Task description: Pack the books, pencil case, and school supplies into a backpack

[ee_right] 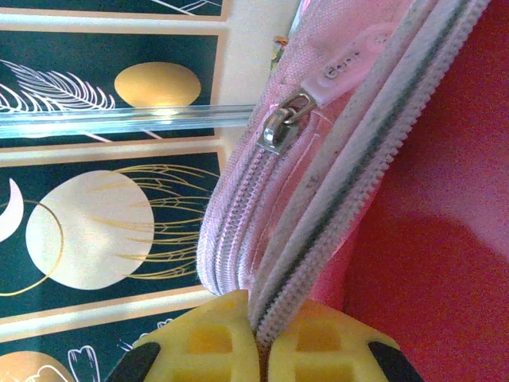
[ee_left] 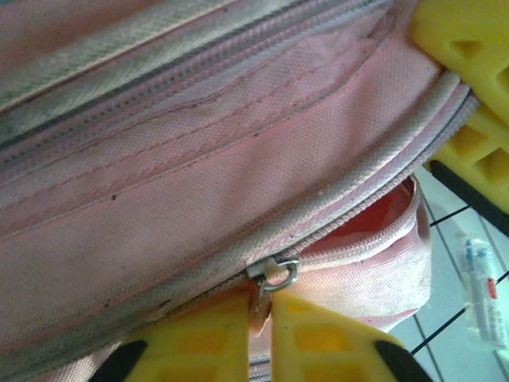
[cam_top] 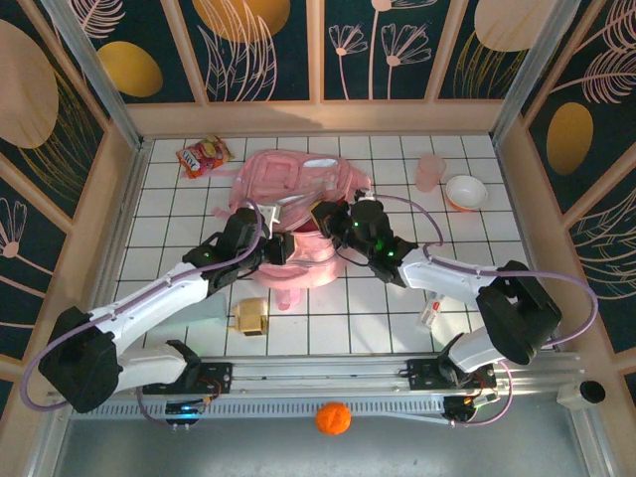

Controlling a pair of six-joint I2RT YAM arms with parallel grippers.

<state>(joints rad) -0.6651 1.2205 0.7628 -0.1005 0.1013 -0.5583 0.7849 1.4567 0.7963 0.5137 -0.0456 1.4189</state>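
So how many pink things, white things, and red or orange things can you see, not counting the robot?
Pink: 2, the backpack and the cup
White: 2, the bowl and the oblong item
Red or orange: 2, the snack bag and the ball
Total: 6

Pink backpack [cam_top: 288,179], red lining [ee_right: 445,199], white gridded table [cam_top: 368,308], orange ball [cam_top: 333,418]

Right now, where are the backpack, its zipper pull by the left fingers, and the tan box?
backpack [cam_top: 290,175]: top external view, upper pink panel.
zipper pull [ee_left: 278,273]: left wrist view, metal ring.
tan box [cam_top: 249,317]: top external view, top face.
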